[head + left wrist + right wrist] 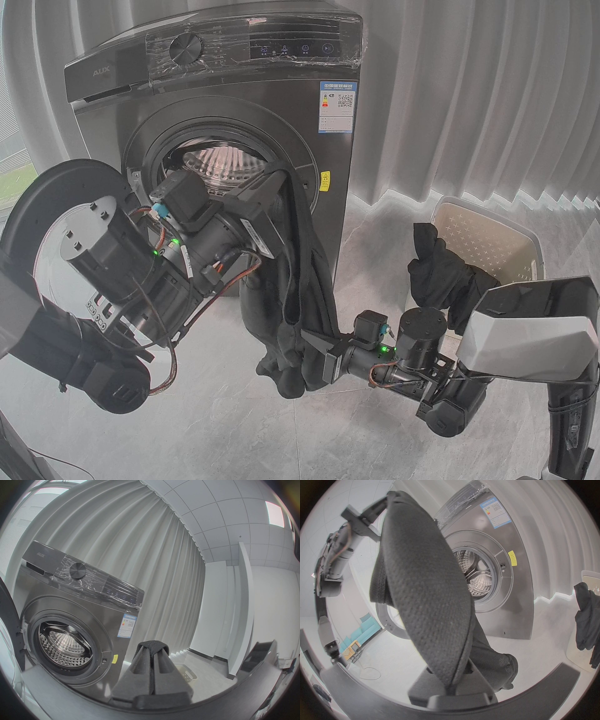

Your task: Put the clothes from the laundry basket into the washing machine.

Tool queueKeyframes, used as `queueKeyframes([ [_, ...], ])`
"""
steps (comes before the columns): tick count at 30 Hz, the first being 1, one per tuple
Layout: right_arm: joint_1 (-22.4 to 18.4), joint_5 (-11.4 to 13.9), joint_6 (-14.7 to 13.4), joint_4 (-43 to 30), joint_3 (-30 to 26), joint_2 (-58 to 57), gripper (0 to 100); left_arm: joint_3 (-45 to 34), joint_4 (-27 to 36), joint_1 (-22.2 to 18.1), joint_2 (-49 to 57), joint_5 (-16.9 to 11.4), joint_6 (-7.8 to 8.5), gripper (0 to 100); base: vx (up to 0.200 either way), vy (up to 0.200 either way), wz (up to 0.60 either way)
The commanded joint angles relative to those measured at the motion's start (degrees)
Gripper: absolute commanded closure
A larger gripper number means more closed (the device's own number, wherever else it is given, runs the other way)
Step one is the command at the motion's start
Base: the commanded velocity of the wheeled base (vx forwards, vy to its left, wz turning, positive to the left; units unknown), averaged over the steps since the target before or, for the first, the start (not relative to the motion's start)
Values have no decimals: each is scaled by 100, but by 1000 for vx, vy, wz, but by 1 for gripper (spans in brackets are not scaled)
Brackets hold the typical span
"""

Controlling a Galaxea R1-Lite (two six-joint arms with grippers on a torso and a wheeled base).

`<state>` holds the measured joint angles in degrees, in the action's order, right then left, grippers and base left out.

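The grey washing machine [237,112] stands with its round door [56,200] swung open to the left, and its steel drum [219,165] holds no clothes that I can see. My left gripper [276,173] is shut on the top of a black garment [300,275], right in front of the drum opening. The garment hangs down from there to my right gripper [310,342], which is shut on its lower part. In the left wrist view black cloth [153,645] is pinched at the left gripper [153,651]. In the right wrist view the garment [425,583] stretches up from the right gripper [450,684].
The white laundry basket [494,240] stands on the floor right of the machine, with more black clothes [444,278] draped over its near rim. White curtains hang behind it. The grey tiled floor in front of the machine is open.
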<state>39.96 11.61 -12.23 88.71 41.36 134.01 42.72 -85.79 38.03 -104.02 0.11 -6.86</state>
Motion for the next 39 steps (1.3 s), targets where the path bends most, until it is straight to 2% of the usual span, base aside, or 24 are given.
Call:
queueKeyframes([
  [1,258,26,27,6,-656,-754,100,272,44,-349,-329,33,-17,100,0,0,0],
  [2,258,26,27,6,-656,-754,100,272,44,-349,-329,33,-17,100,0,0,0],
  [3,416,35,36,6,-1016,-1088,100,422,36,-490,-531,33,-17,100,0,0,0],
  [5,548,35,36,6,-1210,-1307,100,475,36,-543,-637,33,-17,100,0,0,0],
  [11,803,44,36,-3,-1535,-1817,100,527,18,-578,-909,33,-17,100,0,0,0],
  [32,697,123,54,-3,-1456,-2318,100,-88,-184,-560,-1612,-37,1,100,0,0,0],
  [33,697,123,54,-3,-1456,-2318,100,-88,-193,-560,-1612,-37,1,0,0,0,0],
  [39,565,123,54,-3,-1456,-2318,100,-176,-272,-595,-1577,-20,-61,0,0,0,0],
])
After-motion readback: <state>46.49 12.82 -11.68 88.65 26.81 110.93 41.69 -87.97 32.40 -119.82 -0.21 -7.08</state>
